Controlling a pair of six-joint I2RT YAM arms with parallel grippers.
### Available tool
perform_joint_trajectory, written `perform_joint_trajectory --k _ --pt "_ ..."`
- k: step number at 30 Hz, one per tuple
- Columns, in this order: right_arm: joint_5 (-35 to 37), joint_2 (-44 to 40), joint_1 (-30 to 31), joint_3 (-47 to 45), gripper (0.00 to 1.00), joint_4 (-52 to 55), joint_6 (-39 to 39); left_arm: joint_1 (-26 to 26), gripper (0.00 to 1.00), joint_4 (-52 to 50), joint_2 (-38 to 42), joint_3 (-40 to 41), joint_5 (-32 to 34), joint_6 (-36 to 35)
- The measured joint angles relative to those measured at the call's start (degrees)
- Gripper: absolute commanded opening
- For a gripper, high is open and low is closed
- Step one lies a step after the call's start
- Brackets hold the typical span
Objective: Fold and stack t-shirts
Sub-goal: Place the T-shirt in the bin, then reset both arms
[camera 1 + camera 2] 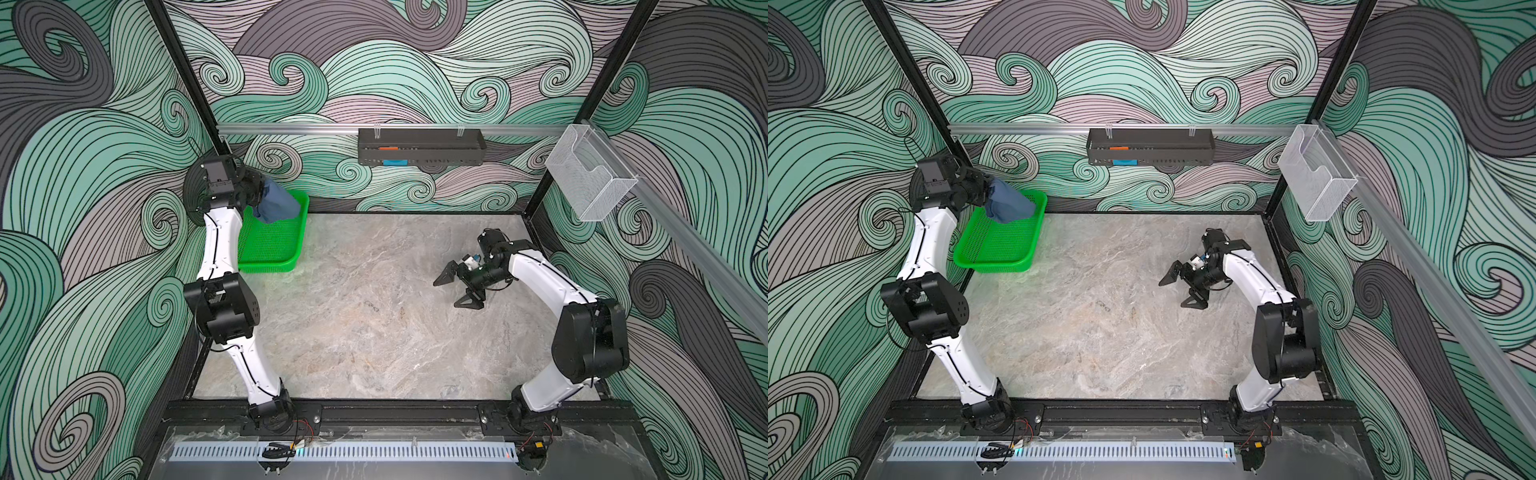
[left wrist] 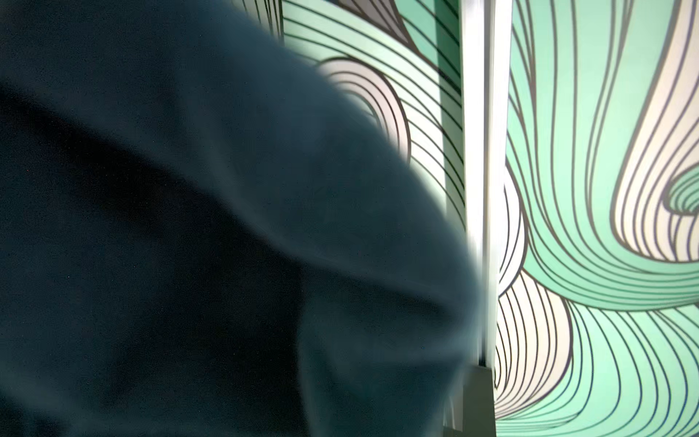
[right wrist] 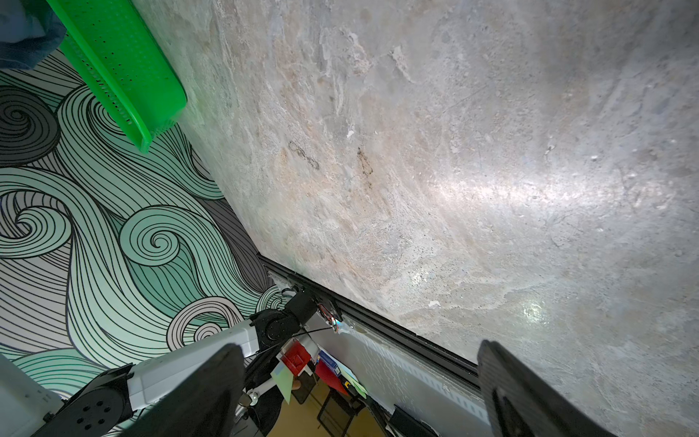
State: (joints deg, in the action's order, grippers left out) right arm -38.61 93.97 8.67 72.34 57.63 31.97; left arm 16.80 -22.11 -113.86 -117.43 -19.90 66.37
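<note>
Left pincer (image 1: 258, 192) clamped on bunched slate-blue cloth t-shirt (image 1: 279, 205), hanging from it above green plastic basket (image 1: 272, 245); right pincer (image 1: 448, 293) wide.

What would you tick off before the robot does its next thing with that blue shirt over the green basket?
1. Grip: left pincer shut on the bunched shirt: ok.
2. Clearance: shirt hanging free of the basket: cannot tell; its low end hangs over the basket's far end.
3. Helper: right pincer open and empty, above the table: ok.
4. Room: bare table between the arms for spreading the shirt: ok.
5. Shape: shirt flat enough to fold: not ok, it is bunched.
</note>
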Motion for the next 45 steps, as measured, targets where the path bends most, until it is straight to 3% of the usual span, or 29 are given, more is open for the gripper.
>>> perform_joint_trajectory --k 7,10,11,12,13,15,16,17,19,22,32,36,40,42,45 --pt "-0.68 0.04 -0.02 0.0 0.99 0.2 -0.39 2.27 0.0 -1.18 -11.32 -15.1 -3.43 -0.42" --pt "-0.72 0.11 -0.02 0.0 0.99 0.44 -0.83 2.75 0.0 -2.51 -12.46 -15.61 -5.33 -1.88" --pt "-0.76 0.22 -0.02 0.0 0.99 0.48 -0.96 2.86 0.05 -2.73 -12.17 -14.58 -6.14 -2.25" --pt "-0.83 0.39 -0.04 0.0 0.99 0.5 -1.09 2.93 0.21 -2.78 -11.37 -12.44 -6.75 -2.6" --pt "-0.94 0.68 -0.09 0.0 0.99 0.52 -1.2 2.93 0.44 -2.8 -9.88 -8.59 -7.21 -3.13" --pt "-1.05 1.36 -0.33 0.0 0.99 0.59 -1.38 2.89 0.67 -5.68 -5.57 0.72 -6.01 -3.15" --pt "-1.14 1.7 -0.55 0.0 0.99 0.61 -1.4 2.78 0.91 -8.13 -2.64 6.69 -4.42 -2.82" --pt "-1.18 2.01 -0.74 0.0 0.99 0.63 -1.42 2.62 0.98 -9.14 0.07 11.85 -3.04 -2.38" --pt "-1.4 2.62 -1.25 0.0 0.99 0.66 -1.6 2.32 0.99 -13.42 6.54 22.64 0.52 -1.03" --pt "-1.81 3.23 -1.81 0.02 0.99 0.7 -1.86 2.14 0.99 -18.25 12.31 28.37 3.69 -0.31" --pt "-2.38 3.91 -1.97 1.22 0.99 0.94 -2.12 -1.22 0.99 -21.64 12.02 16.2 3.82 -6.14" --pt "-2.43 3.91 -1.97 3.15 0.99 1.29 -2.29 -7.65 0.99 -27.47 5.6 2.16 4.61 -14.43" --pt "-2.38 3.91 -1.97 4.79 0.99 1.51 -2.34 -17.73 0.99 -35.98 -1.18 -10.16 7.93 -24.63" --pt "-1.84 3.98 -1.97 5.35 0.99 2.08 -2.78 -23.26 0.99 -38.77 -1.53 -9.29 9.66 -28.83" --pt "0.63 4.02 -1.95 6.95 0.99 3.56 -4.22 -31.12 0.99 -39.98 0.26 -0.63 12.24 -33.55"
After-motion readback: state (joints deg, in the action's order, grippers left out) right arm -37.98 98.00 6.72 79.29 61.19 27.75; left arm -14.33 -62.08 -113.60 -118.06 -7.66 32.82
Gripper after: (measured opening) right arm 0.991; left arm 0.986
